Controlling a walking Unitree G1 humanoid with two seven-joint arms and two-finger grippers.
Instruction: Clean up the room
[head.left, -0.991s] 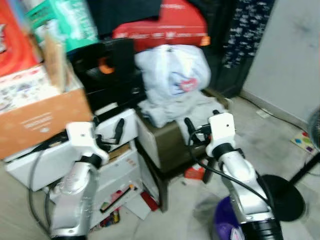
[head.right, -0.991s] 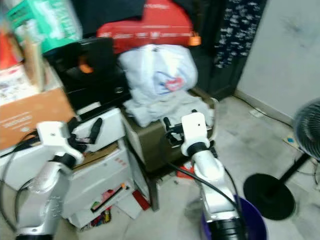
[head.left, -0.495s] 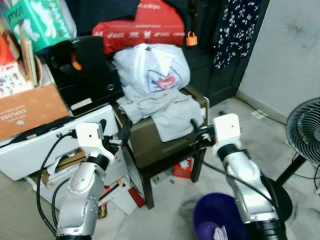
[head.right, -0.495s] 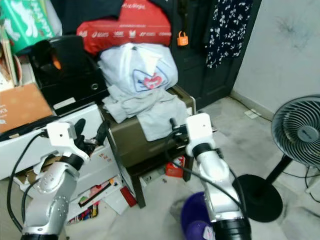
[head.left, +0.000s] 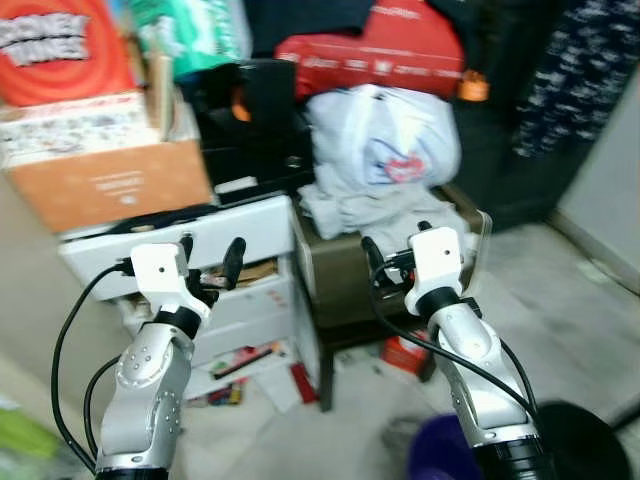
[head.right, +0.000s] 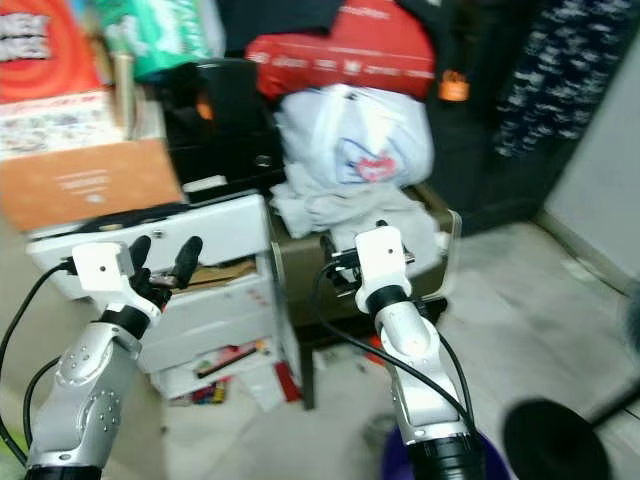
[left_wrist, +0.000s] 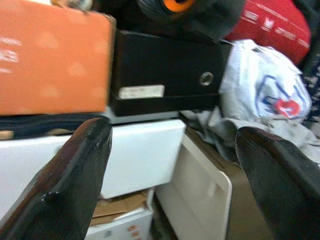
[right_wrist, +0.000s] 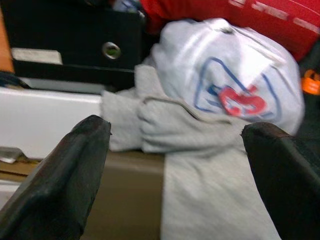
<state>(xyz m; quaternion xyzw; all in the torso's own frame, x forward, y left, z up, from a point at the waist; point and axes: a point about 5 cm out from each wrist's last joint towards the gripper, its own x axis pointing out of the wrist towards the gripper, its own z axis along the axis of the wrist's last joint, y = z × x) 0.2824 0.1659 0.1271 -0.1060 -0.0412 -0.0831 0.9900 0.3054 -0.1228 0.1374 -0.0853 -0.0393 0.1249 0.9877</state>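
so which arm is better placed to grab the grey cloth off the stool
Probably the right. The right gripper hangs open directly in front of the grey cloth draped over the brown stool, and its wrist view looks straight at it. The left gripper faces the white drawers beside it.

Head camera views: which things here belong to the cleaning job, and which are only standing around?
For the job:
grey cloth draped over the brown stool
white plastic bag on the stool
scattered items on the floor
left gripper and right gripper, both open and empty

Just standing:
orange box
black box
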